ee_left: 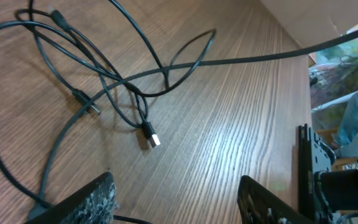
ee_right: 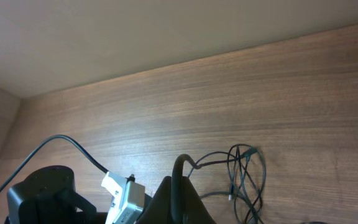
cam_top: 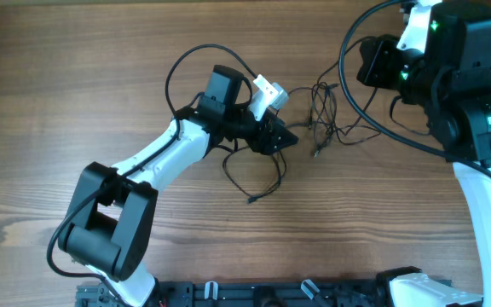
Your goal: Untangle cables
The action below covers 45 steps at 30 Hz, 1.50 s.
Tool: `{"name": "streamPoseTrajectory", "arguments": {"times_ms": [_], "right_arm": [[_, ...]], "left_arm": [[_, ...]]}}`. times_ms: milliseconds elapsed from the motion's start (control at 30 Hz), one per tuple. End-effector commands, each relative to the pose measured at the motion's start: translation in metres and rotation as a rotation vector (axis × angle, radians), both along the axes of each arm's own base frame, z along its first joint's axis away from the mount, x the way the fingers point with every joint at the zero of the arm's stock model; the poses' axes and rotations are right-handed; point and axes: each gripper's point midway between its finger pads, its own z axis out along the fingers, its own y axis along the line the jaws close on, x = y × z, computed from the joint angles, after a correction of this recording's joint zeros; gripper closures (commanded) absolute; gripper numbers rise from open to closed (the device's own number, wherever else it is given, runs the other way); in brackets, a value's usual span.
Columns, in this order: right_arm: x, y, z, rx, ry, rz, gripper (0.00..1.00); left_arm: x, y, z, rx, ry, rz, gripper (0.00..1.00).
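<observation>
Thin black cables with small metallic plug ends [cam_top: 326, 115] lie in a loose knot on the brown wooden surface [cam_top: 75, 77], roughly midway between the two arms. One slack loop [cam_top: 258, 175] trails back under the left arm. The left end effector [cam_top: 281, 136] sits just beside the knot's near edge. From its wrist camera we see its two fingers [ee_left: 82, 199] standing well apart with bare wood between them, so we take it as open and holding nothing. The knot lies ahead of that gap, off toward one side, and a silver-tipped plug [ee_left: 152, 138] at the end of one strand lies nearest the fingers. Seen from above, the tangle spreads mostly along the line joining the two arms. The right end effector [cam_top: 369, 64] hangs near the far end of the knot, closed, and we see a cable in it. We judge the left arm to be the nearer one, so the coming move turns on it reaching forward onto a single strand rather than onto the crossing.
</observation>
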Motion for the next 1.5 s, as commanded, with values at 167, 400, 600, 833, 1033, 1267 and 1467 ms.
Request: {"name": "streamPoseTrajectory", "arguments": {"times_ms": [167, 400, 600, 833, 1033, 1267, 1467], "right_arm": [[0.0, -0.002, 0.007, -0.01, -0.022, 0.007, 0.96], [-0.006, -0.003, 0.0, -0.019, 0.015, 0.007, 0.96], [-0.009, -0.003, -0.004, -0.037, 0.029, 0.02, 0.96], [-0.011, 0.003, -0.005, -0.02, 0.036, 0.055, 0.96], [-0.011, 0.004, -0.004, -0.024, 0.031, 0.066, 0.96], [-0.014, -0.001, -0.011, -0.048, 0.058, 0.046, 0.96], [0.002, -0.069, -0.041, -0.27, 0.142, -0.285, 0.96]], "left_arm": [[-0.027, -0.028, -0.006, 0.024, 0.019, -0.067, 0.32], [0.022, -0.006, -0.068, 0.31, -0.025, 0.278, 0.33], [0.082, -0.001, -0.035, 0.257, -0.261, 0.473, 0.21], [0.088, 0.007, -0.058, 0.297, -0.241, 0.494, 0.18], [0.076, 0.001, -0.094, 0.311, -0.162, 0.428, 0.17], [0.11, 0.036, -0.084, 0.367, -0.172, 0.671, 0.96], [0.149, 0.178, 0.049, 0.421, -0.323, 1.041, 0.96]]}}
